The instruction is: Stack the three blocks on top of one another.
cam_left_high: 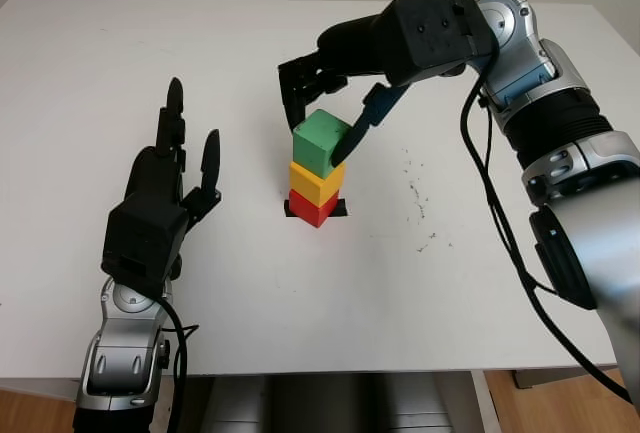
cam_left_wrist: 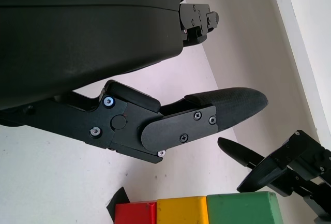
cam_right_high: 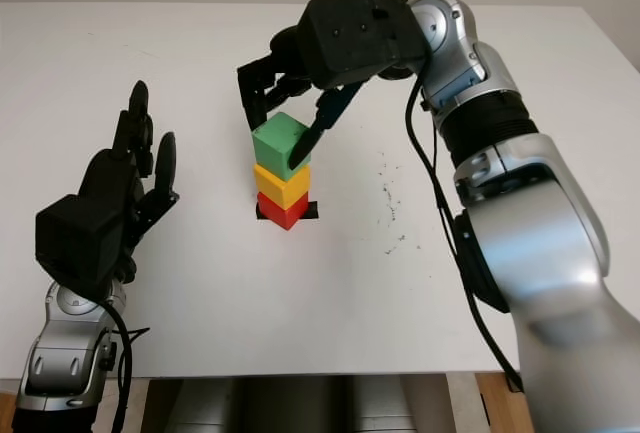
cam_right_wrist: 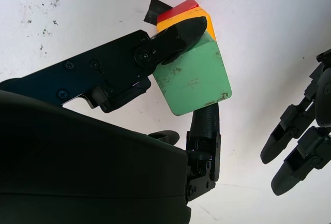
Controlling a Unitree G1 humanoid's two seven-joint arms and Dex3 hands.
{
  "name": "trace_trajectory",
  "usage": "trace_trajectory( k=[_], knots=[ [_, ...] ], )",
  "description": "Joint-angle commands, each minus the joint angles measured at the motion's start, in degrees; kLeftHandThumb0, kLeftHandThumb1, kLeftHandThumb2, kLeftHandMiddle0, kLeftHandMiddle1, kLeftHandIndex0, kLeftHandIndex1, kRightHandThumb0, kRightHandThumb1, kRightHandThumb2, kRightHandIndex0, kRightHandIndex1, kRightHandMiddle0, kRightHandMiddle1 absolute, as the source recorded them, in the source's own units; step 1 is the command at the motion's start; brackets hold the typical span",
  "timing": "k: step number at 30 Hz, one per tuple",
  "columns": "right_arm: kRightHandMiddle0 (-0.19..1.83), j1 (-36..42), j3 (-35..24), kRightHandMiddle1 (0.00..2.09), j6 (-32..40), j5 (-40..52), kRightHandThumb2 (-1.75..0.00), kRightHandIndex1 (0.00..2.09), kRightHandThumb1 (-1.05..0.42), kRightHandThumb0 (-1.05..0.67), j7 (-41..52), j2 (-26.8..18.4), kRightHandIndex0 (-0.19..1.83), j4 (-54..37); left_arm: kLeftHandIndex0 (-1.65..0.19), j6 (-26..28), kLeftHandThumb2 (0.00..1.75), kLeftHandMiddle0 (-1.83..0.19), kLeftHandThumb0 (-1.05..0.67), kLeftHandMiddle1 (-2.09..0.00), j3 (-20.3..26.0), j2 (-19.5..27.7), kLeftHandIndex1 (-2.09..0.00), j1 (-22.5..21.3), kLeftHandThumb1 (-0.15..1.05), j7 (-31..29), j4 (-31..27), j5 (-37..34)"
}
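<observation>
white table (cam_left_high: pixel 250 313), scuff marks (cam_left_high: pixel 415 193), right hand (cam_left_high: pixel 330 118) pinching green block (cam_left_high: pixel 320 143) atop yellow block (cam_left_high: pixel 314 182), red block (cam_left_high: pixel 312 209), left hand (cam_left_high: pixel 160 203) open nearby

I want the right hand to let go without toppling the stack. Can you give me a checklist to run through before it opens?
1. Red block seated on the black mark: ok.
2. Yellow block square on red: ok.
3. Green block resting flat on yellow: cannot tell; it looks slightly twisted.
4. Right hand gripping green: ok, fingers on opposite sides.
5. Left hand open, away from the stack: ok.
</observation>
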Motion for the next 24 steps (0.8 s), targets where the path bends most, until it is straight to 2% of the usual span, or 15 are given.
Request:
trace_trajectory(
  k=[1, 24],
  knots=[
    [0.33, 0.34, 0.35, 1.56, -0.4, -0.34, -0.06, 0.06, -0.95, -0.49, -0.29, 0.36, 0.34, -0.34, 0.09, -0.37, 0.7, 0.11, -0.8, -0.05, -0.21, -0.21, -0.06, 0.65, 1.05, 0.16, -1.42, 0.15],
    [0.36, 0.0, 0.06, 1.58, 0.52, 0.24, -0.05, 0.05, -0.95, -0.51, -0.25, 0.22, 0.33, -1.17, 0.11, -1.06, 0.71, 0.12, -0.79, -0.06, -0.27, -0.03, -0.05, 0.33, 1.05, -0.27, -0.72, -0.49]
  ],
)
